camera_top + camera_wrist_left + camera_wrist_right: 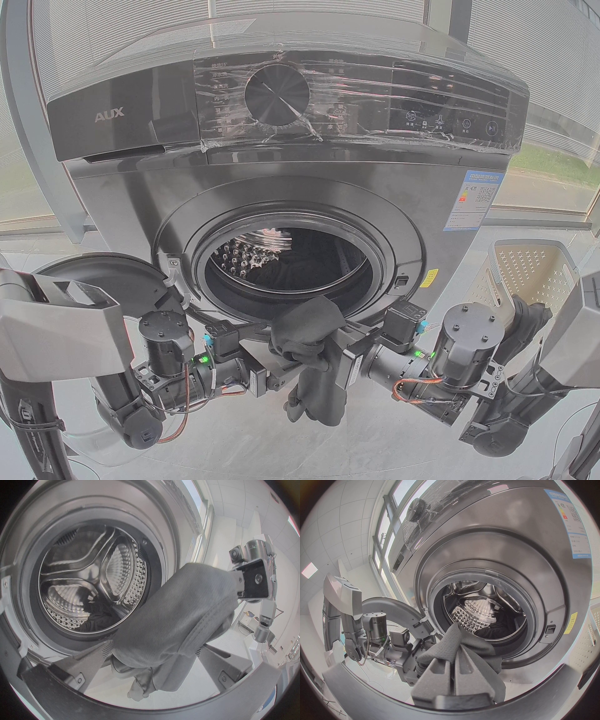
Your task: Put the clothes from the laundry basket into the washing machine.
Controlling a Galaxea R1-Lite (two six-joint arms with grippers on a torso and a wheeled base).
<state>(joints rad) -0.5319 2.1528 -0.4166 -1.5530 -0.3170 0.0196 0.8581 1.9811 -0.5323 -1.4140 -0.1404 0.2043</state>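
- The washing machine (pixel 125 200) is standing straight ahead, with its round door (pixel 106 275) hanging wide open on the robot's left side.
- Both arms are meeting low in front of the opening, just under its lower rim, and a dark garment (pixel 306 331) is hanging between them.
- The right gripper (pixel 453 667) is pinching the dark garment. Its jaws are pressing together with only a sliver of gap, and the cloth is bunching over the tips and draping down past them.
- The left gripper (pixel 154 650) is sitting just beside it, facing it from the other side. Its jaws are spreading wide with the bulk of the cloth bulging between them, and I cannot tell whether the fabric is touching either finger.
- The top fold of the dark garment is rising to about the lip of the opening, outside the drum (pixel 250 256). Its lower end is dangling in a twisted tail above the pale floor (pixel 375 437).
- Inside the drum, a heap of dark clothing (pixel 493 631) is lying low against the shiny dimpled wall.
- The laundry basket (pixel 531 269), pale and perforated, is standing to the right of the washing machine, close by its front corner and behind the right arm.
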